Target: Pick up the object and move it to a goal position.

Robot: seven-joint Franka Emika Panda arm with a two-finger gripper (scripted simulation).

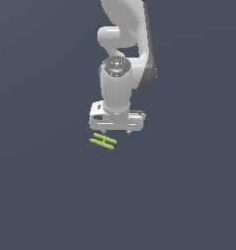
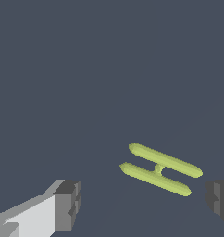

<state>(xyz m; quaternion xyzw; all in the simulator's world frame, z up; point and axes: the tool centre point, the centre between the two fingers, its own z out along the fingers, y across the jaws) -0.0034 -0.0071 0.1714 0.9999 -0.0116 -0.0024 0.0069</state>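
- Plain dark slate-blue ground [image 1: 51, 195] everywhere, flat and evenly lit, with no seam, edge, wall or horizon to be made out in either view.
- No telling from the pictures whether that ground was a bench top or a floor.
- No brand, label or writing readable anywhere; only a small dark marking on the white casing above the hand, too small to read.
- White arm [image 1: 122, 58] hanging down from the top of the exterior view, with grey-black joint parts and a shiny rounded cap at the wrist.
- Hand [image 1: 117, 132] pointed straight down, fingers held wide apart, nothing between them.
- In the wrist view, one grey finger pad [image 2: 67, 204] on a white finger at one side and another dark pad [image 2: 219, 200] at the opposite edge, a broad gap of bare ground between.
- Small lime yellow-green piece [image 1: 103, 141] lying flat on the ground: two thin parallel rods joined by a short crossbar, like an H.
- In the exterior view, piece seen just below the hand and slightly toward the exterior view's left, rods slanting a little.
- In the wrist view, the same piece [image 2: 160, 169] within the gap, nearer the dark pad at the edge, touching neither finger.
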